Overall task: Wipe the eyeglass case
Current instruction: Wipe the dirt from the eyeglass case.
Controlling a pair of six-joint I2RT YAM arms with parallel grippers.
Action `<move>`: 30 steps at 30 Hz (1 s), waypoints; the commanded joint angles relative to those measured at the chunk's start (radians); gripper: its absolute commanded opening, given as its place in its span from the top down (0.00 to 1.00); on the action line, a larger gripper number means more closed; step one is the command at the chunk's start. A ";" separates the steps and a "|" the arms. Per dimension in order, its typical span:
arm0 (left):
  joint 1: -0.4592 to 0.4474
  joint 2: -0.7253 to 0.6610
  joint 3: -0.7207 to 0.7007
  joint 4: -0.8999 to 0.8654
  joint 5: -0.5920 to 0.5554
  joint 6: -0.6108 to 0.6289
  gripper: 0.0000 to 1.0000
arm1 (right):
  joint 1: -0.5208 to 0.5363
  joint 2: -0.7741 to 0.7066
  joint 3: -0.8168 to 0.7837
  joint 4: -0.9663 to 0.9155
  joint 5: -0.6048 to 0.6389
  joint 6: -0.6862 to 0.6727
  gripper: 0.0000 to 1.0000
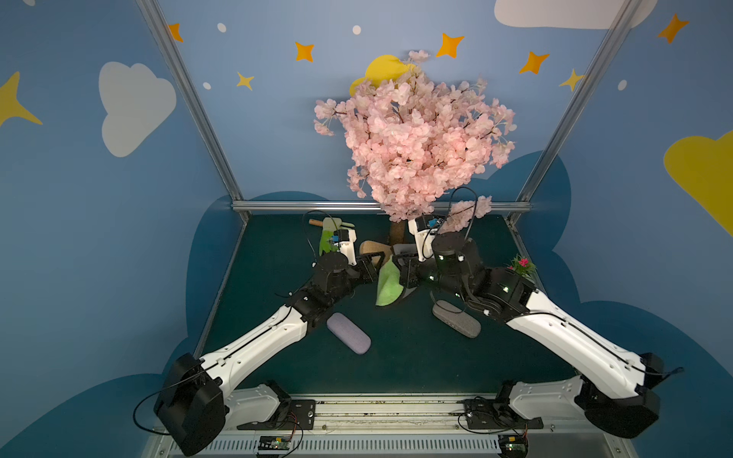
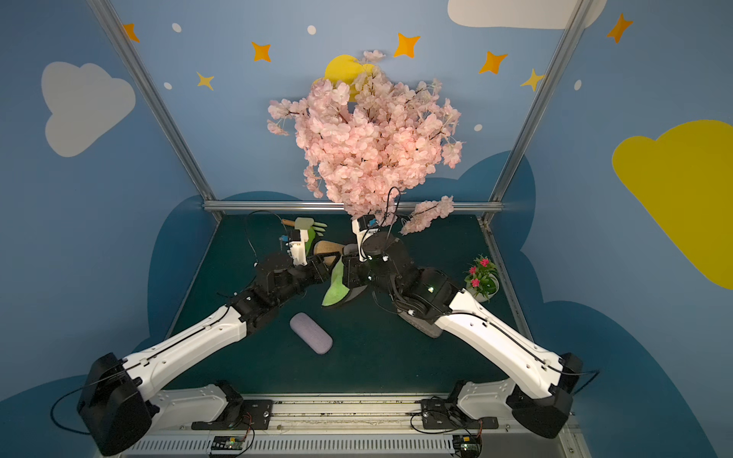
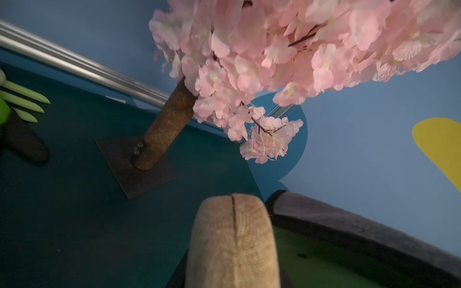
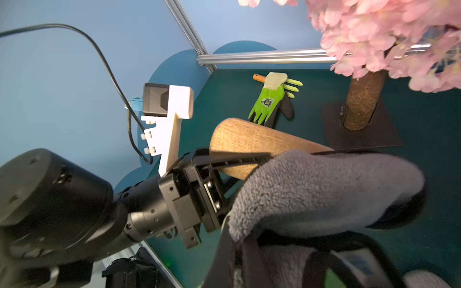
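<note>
Nearest, a lilac eyeglass case (image 1: pixel 348 332) lay on the mat (image 1: pixel 400 361). Beyond, the left gripper (image 1: pixel 375 259) held the tan eyeglass case (image 1: pixel 371 248) aloft, narrowly pinched; the right gripper (image 1: pixel 402 266), clamped on the green-grey cloth (image 1: pixel 388 286), might lever it loose or snag the blossom tree (image 1: pixel 412 138) behind

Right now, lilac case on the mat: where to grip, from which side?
Lilac case: grip at mid-length, jaws across the narrow width, coming straight down. It lies flat on the mat, long with rounded ends, so the straight long sides likely seat best. It lies diagonally; turn the wrist to match.
</note>
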 commanded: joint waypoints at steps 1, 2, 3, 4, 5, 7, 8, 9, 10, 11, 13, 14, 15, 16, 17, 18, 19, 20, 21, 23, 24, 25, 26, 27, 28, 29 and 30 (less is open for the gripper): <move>0.000 -0.022 0.040 0.101 0.082 -0.132 0.97 | -0.030 0.027 -0.057 0.091 -0.017 0.028 1.00; 0.002 -0.031 0.034 0.114 0.085 -0.139 0.97 | -0.057 0.025 -0.103 0.113 -0.039 0.058 1.00; 0.007 -0.039 0.027 0.123 0.089 -0.152 0.97 | -0.091 0.024 -0.146 0.119 -0.060 0.090 1.00; 0.013 -0.048 0.018 0.137 0.096 -0.167 0.97 | -0.120 0.023 -0.183 0.122 -0.075 0.110 1.00; 0.022 -0.056 0.007 0.155 0.107 -0.183 0.97 | -0.150 0.020 -0.228 0.122 -0.080 0.120 1.00; 0.039 -0.069 -0.002 0.168 0.128 -0.189 0.97 | -0.197 0.012 -0.298 0.090 -0.055 0.131 1.00; 0.048 -0.078 -0.007 0.164 0.135 -0.193 0.97 | -0.222 0.008 -0.324 0.063 -0.040 0.132 1.00; 0.060 -0.085 -0.016 0.163 0.141 -0.202 0.97 | -0.250 -0.002 -0.344 0.045 -0.040 0.133 1.00; 0.069 -0.090 -0.022 0.158 0.147 -0.215 0.97 | -0.266 -0.018 -0.353 0.037 -0.045 0.126 1.00; 0.079 -0.093 -0.026 0.146 0.151 -0.233 0.97 | -0.271 -0.043 -0.350 0.040 -0.053 0.101 1.00; 0.093 -0.089 -0.022 0.089 0.152 -0.258 0.97 | -0.257 -0.081 -0.306 0.043 -0.073 0.052 1.00; 0.097 -0.083 -0.013 0.043 0.154 -0.273 0.97 | -0.239 -0.095 -0.264 0.037 -0.073 0.027 1.00; 0.104 -0.073 0.001 -0.011 0.158 -0.291 0.97 | -0.215 -0.101 -0.219 0.025 -0.074 0.004 1.00; 0.110 -0.062 0.012 -0.059 0.158 -0.305 0.97 | -0.196 -0.099 -0.177 0.012 -0.078 -0.009 1.00; 0.114 -0.048 0.019 -0.102 0.159 -0.323 0.97 | -0.174 -0.089 -0.135 0.002 -0.094 -0.015 1.00; 0.117 -0.034 0.017 -0.113 0.167 -0.337 0.97 | -0.159 -0.080 -0.104 0.004 -0.124 -0.012 1.00; 0.120 -0.021 0.012 -0.107 0.173 -0.355 0.97 | -0.147 -0.074 -0.089 0.026 -0.160 0.003 1.00; 0.121 -0.010 0.002 -0.088 0.182 -0.370 0.97 | -0.136 -0.067 -0.081 0.051 -0.199 0.016 1.00; 0.123 0.000 -0.007 -0.066 0.192 -0.385 0.97 | -0.128 -0.060 -0.070 0.068 -0.219 0.025 1.00; 0.127 0.016 -0.023 -0.030 0.210 -0.402 0.97 | -0.116 -0.045 -0.051 0.080 -0.223 0.021 1.00; 0.131 0.016 -0.026 -0.031 0.214 -0.402 0.97 | -0.119 -0.042 -0.050 0.073 -0.214 0.025 1.00; 0.137 0.013 -0.030 -0.034 0.214 -0.398 0.97 | -0.129 -0.041 -0.059 0.056 -0.198 0.037 1.00; 0.147 0.004 -0.035 -0.045 0.214 -0.391 0.97 | -0.147 -0.039 -0.075 0.036 -0.194 0.059 1.00; 0.159 -0.008 -0.037 -0.063 0.214 -0.382 0.97 | -0.168 -0.037 -0.093 0.018 -0.200 0.080 1.00; 0.178 -0.024 -0.038 -0.094 0.211 -0.369 0.97 | -0.193 -0.037 -0.126 0.000 -0.208 0.107 1.00; 0.199 -0.044 -0.036 -0.134 0.204 -0.348 0.97 | -0.227 -0.035 -0.164 -0.013 -0.225 0.128 1.00; 0.220 -0.061 -0.032 -0.174 0.195 -0.326 0.97 | -0.249 -0.029 -0.195 -0.016 -0.251 0.140 1.00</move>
